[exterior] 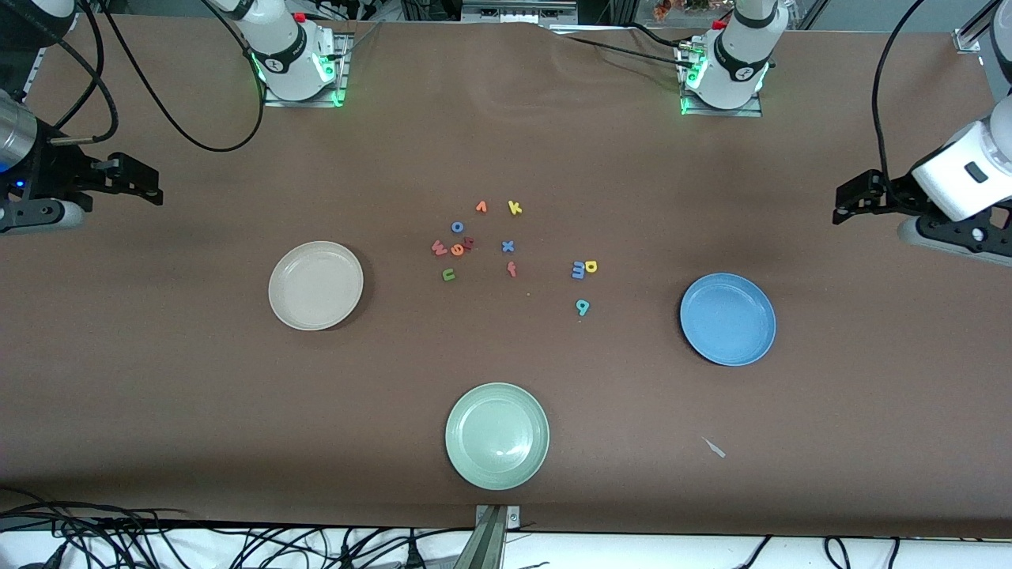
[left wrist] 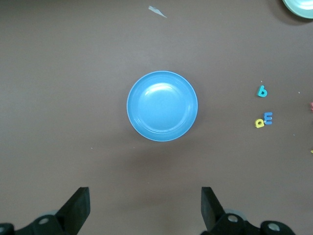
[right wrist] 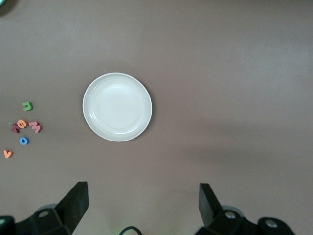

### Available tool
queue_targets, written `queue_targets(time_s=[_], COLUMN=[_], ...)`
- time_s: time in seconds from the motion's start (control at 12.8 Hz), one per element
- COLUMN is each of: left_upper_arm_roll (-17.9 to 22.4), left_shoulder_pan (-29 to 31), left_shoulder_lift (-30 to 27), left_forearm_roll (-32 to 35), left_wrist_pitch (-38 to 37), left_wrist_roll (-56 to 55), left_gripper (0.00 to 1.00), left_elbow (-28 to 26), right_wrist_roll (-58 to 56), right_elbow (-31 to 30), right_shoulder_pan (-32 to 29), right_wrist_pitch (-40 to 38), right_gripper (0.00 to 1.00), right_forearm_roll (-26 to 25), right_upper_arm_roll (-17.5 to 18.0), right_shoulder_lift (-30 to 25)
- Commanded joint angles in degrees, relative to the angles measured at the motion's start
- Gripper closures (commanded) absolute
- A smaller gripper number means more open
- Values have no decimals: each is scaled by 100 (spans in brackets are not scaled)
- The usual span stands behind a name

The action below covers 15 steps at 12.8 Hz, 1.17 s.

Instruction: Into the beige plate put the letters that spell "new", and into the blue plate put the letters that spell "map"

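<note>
The beige plate (exterior: pixel 316 285) (right wrist: pixel 117 107) and the blue plate (exterior: pixel 727 318) (left wrist: pixel 162 106) both lie bare. Between them are the green "n" (exterior: pixel 448 275) (right wrist: pixel 27 105), orange "e" (exterior: pixel 457 250) (right wrist: pixel 22 123) and red "w" (exterior: pixel 439 248) (right wrist: pixel 35 127). Closer to the blue plate lie the blue "m" (exterior: pixel 578 270) (left wrist: pixel 268 117), yellow "p" (exterior: pixel 590 266) (left wrist: pixel 259 123) and teal "b" (exterior: pixel 583 307) (left wrist: pixel 262 91). My left gripper (exterior: pixel 844 201) (left wrist: pixel 145 205) hangs open and empty over the table's left-arm end. My right gripper (exterior: pixel 154 188) (right wrist: pixel 143 203) hangs open and empty over the right-arm end.
A pale green plate (exterior: pixel 496 435) lies nearest the front camera. Other letters are mixed in: orange "v" (exterior: pixel 481 207), yellow "k" (exterior: pixel 515 208), blue "o" (exterior: pixel 457 227), blue "x" (exterior: pixel 507 246), red "f" (exterior: pixel 512 269). A paper scrap (exterior: pixel 714 447) lies near the blue plate.
</note>
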Motion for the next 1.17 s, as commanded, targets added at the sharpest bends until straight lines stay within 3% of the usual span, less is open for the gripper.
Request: queue_targets(time_s=[0.0, 0.23, 0.39, 0.78, 1.09], left_upper_arm_roll=[-280, -1026, -1317, -1345, -1284], left_shoulder_pan=[-68, -129, -286, -999, -1455], left_shoulder_lift=[112, 463, 744, 1911, 2563], left_forearm_roll=[-109, -144, -259, -232, 21], left_wrist_pitch=[-20, -11, 94, 1314, 1657], left_wrist_roll=[-6, -94, -487, -727, -937], left_gripper=[0, 0, 0, 0, 0], left_elbow=[-29, 23, 32, 119, 164], right_wrist_roll=[38, -15, -6, -6, -401], right_elbow=[104, 104, 104, 104, 86], right_shoulder_pan=[-52, -34, -69, -78, -69], right_wrist_pitch=[14, -12, -56, 5, -284], right_gripper=[0, 0, 0, 0, 0], right_forearm_roll=[-8, -34, -34, -34, 176], right_upper_arm_roll=[31, 31, 5, -4, -22], right_shoulder_lift=[45, 36, 27, 36, 1])
